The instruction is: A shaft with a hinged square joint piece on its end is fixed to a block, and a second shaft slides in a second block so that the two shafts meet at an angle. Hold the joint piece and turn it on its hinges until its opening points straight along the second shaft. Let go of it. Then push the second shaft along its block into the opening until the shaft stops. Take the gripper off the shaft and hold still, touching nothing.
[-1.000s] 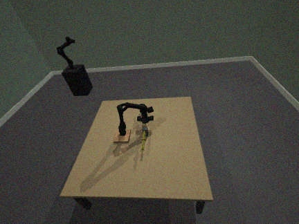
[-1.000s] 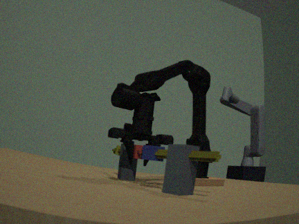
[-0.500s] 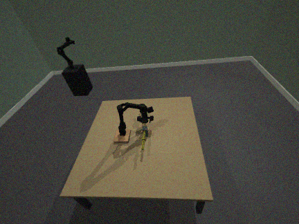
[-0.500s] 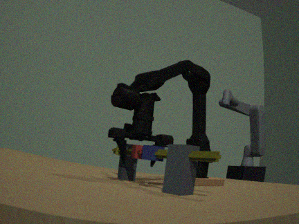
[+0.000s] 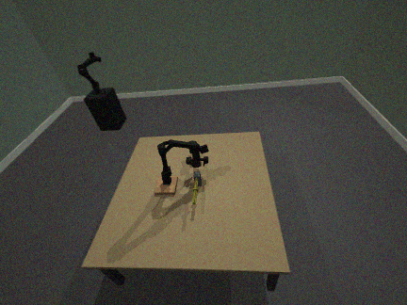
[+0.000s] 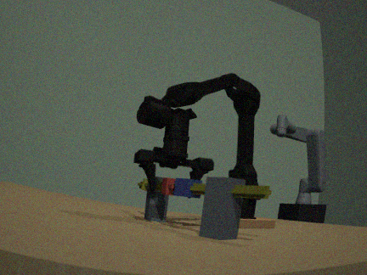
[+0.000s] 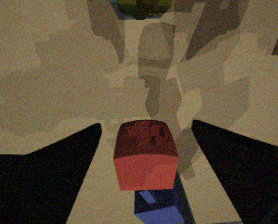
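The red joint piece (image 6: pixel 169 187) (image 7: pixel 146 170) sits against a blue piece (image 6: pixel 184 188) (image 7: pixel 161 215). From the blue piece a yellow shaft (image 6: pixel 256 192) (image 5: pixel 194 197) runs through the near grey block (image 6: pixel 220 208). The second yellow shaft (image 6: pixel 143 184) (image 7: pixel 144 6) lies in the other grey block (image 6: pixel 156 206); in the wrist view its end shows roughly in line with the red piece, with a gap between. The red piece's opening cannot be made out clearly. My gripper (image 6: pixel 175 185) (image 7: pixel 146 125) is wide open, one finger on each side of the red piece, with space beside it in the wrist view.
The arm's wooden base board (image 6: pixel 257 223) (image 5: pixel 172 188) stands beside the blocks on the wooden table (image 5: pixel 236 233). Another arm stands on a dark pedestal (image 5: pixel 105 111) (image 6: pixel 302 212) beyond the table. The two grey blocks stand upright below the open fingers and beside them.
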`<state>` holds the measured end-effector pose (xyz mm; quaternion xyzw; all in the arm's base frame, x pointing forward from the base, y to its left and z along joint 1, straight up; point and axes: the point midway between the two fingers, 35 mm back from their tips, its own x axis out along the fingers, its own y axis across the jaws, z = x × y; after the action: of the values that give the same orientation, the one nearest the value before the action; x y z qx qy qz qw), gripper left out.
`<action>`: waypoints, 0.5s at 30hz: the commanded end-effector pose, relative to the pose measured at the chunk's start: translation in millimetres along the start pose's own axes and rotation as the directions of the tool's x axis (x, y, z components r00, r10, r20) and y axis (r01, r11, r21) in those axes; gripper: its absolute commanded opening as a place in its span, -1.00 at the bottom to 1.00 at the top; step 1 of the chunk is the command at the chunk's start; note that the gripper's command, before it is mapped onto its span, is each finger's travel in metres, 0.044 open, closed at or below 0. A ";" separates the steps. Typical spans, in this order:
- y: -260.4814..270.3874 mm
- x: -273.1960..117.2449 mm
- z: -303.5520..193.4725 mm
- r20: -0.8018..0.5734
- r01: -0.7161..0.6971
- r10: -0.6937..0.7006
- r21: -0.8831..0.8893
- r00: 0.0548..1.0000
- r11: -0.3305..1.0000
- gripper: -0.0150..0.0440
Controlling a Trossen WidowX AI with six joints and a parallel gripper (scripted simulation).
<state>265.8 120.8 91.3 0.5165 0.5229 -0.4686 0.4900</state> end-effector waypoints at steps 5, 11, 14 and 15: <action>2.2 -11.8 -0.5 -0.039 -0.011 0.011 -0.001 0.999 1.000 1.00; 5.6 -28.0 -3.1 -0.032 -0.025 0.020 -0.153 0.999 0.988 1.00; 7.3 -38.8 -4.7 -0.027 -0.032 0.026 -0.253 0.999 0.967 1.00; 7.7 -42.5 -5.2 -0.026 -0.034 0.027 -0.286 0.999 0.958 1.00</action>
<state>271.2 122.4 124.9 0.4742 0.5711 -0.3975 0.5394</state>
